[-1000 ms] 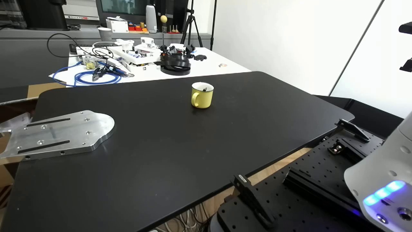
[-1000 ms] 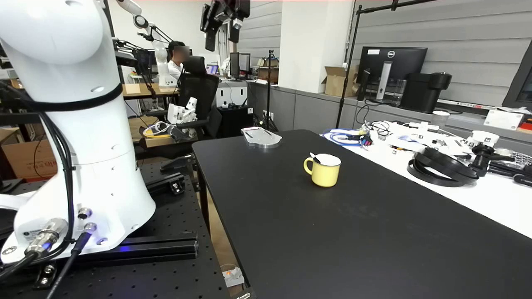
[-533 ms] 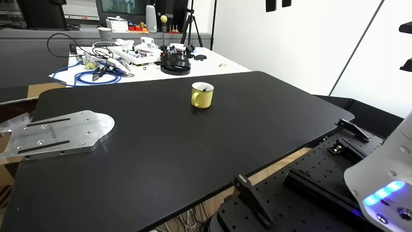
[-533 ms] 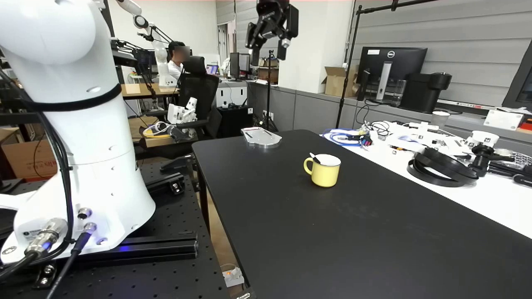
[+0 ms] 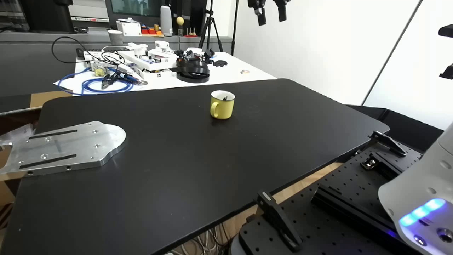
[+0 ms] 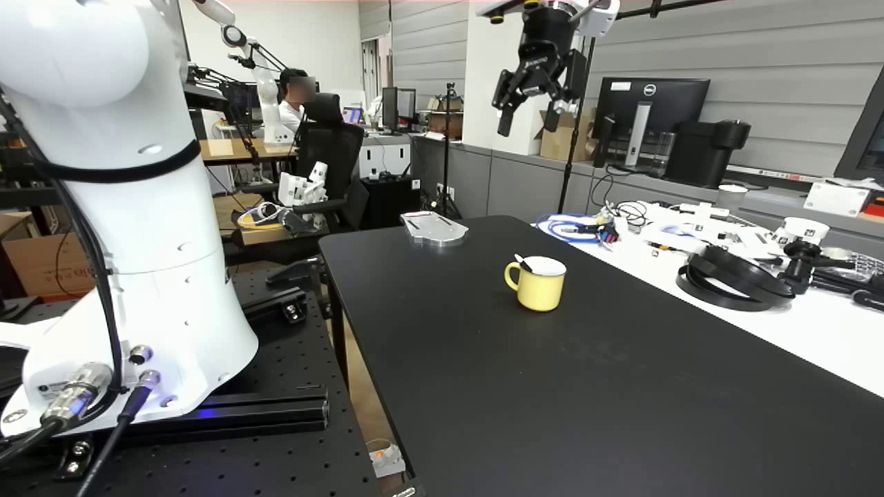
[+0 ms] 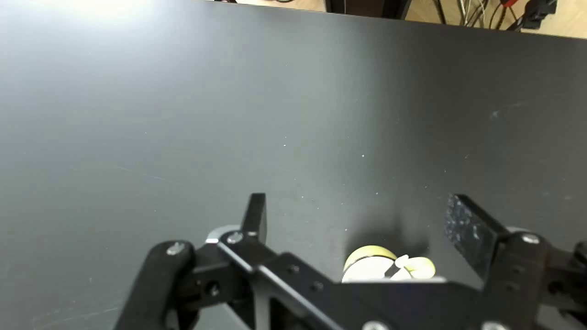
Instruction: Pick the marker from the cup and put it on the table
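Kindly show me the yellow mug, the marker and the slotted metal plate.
Yellow mug (image 6: 542, 290), in an exterior view: outer wall.
Marker (image 6: 523, 264), in an exterior view: protruding part.
Slotted metal plate (image 5: 69, 146), in an exterior view: top face.

Your marker (image 6: 523, 263) is leaning inside the yellow cup (image 6: 541, 294).
You are seeing the marker's white end poking above the rim at the handle side, its dark part dipping into the white interior; the cup is standing upright on your matte black table (image 6: 587, 400), away from its edges.
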Tool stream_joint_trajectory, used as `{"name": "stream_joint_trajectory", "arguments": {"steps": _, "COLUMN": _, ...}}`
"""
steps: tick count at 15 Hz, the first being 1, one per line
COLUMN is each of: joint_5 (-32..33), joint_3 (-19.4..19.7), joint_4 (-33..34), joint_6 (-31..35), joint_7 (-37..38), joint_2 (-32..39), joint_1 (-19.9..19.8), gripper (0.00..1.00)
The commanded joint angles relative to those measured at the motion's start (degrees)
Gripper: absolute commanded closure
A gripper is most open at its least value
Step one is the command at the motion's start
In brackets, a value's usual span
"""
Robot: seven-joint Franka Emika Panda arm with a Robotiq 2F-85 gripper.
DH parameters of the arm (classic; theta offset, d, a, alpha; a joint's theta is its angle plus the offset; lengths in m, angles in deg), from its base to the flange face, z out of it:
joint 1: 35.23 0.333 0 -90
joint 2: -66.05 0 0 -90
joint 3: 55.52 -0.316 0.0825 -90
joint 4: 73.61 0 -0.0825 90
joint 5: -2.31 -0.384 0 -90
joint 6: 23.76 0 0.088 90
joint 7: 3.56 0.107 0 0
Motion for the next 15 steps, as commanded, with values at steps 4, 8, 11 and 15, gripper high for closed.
{"name": "stream_joint_trajectory", "arguments": {"steps": 4, "joint_5": -6.3, "joint_3": 3.0, "joint_4": 23.7, "joint_6": -11.8, "joint_7": 12.4, "joint_2": 18.5, "joint_1": 0.7, "gripper": 0.00}}
{"name": "stream_joint_trajectory", "arguments": {"steps": 8, "joint_5": -16.0, "joint_3": 4.0, "joint_4": 33.8, "joint_6": -12.0, "joint_7": 17.5, "joint_2": 25.8, "joint_1": -0.2, "gripper": 0.00}}
{"name": "stream_joint_trajectory", "arguments": {"steps": 11, "joint_5": -22.4, "joint_3": 4.7, "joint_4": 37.3, "joint_6": -10.6, "joint_7": 23.3, "joint_2": 29.3, "joint_1": -0.1, "gripper": 0.00}}
{"name": "stream_joint_trajectory", "arguments": {"steps": 15, "joint_5": -28.9, "joint_3": 5.4, "joint_4": 37.2, "joint_6": -8.5, "joint_7": 30.0, "joint_2": 32.3, "joint_1": -0.3, "gripper": 0.00}}
